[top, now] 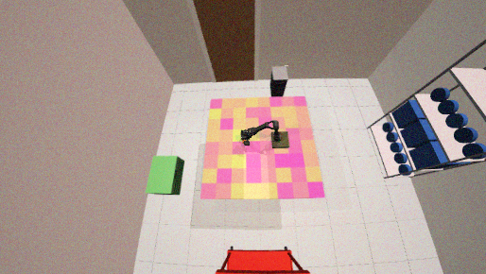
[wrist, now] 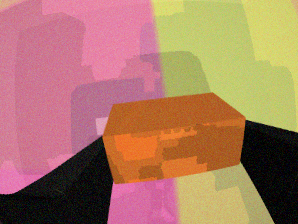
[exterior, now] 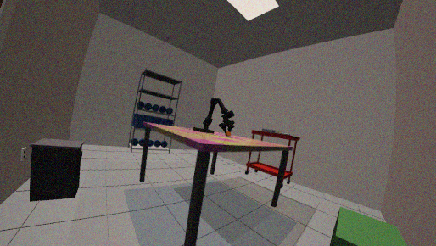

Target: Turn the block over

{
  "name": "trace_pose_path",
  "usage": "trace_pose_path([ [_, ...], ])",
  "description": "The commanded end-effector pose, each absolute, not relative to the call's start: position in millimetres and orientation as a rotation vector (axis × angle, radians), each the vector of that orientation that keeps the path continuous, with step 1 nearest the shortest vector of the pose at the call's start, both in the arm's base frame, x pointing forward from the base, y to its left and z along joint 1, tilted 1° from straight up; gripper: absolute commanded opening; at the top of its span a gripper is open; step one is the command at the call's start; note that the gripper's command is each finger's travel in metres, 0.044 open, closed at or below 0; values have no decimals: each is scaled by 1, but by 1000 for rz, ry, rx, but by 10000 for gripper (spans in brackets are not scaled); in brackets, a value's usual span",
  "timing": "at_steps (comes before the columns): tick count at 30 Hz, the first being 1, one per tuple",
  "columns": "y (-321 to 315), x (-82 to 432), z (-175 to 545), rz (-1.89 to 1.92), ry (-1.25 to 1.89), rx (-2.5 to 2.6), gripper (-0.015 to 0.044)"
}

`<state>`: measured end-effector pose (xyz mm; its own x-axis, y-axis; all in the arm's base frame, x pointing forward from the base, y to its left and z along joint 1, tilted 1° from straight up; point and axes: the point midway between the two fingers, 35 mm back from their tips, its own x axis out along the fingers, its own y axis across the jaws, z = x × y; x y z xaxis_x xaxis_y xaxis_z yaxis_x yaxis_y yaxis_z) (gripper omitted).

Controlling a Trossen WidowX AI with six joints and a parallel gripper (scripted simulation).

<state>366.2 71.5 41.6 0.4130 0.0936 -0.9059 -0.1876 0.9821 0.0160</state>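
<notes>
- Block (exterior: 228,133) (wrist: 175,145): pinched between the fingertips of the gripper (top: 245,138) (exterior: 227,128) (wrist: 172,135), one finger at each end.
- Long axis: runs across the wrist view, from finger to finger. This relation governs the turn; rolling about that axis should swing the side faces under.
- Location: low over the table (top: 285,175) (exterior: 204,147) (wrist: 30,100). Contact with the top cannot be confirmed.
- Marked side: not identifiable in these views; completion of the turn cannot be judged.
- Next move, as judged: verify orientation, lower until supported, then release. Early release could let the block tip.
</notes>
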Motion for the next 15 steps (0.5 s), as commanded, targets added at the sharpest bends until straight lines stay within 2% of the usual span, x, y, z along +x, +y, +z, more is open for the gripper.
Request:
trace_pose_path([
  [1, 71, 365, 43, 177, 1065, -84, 0],
  [15, 71, 361, 43, 180, 947, -72, 0],
])
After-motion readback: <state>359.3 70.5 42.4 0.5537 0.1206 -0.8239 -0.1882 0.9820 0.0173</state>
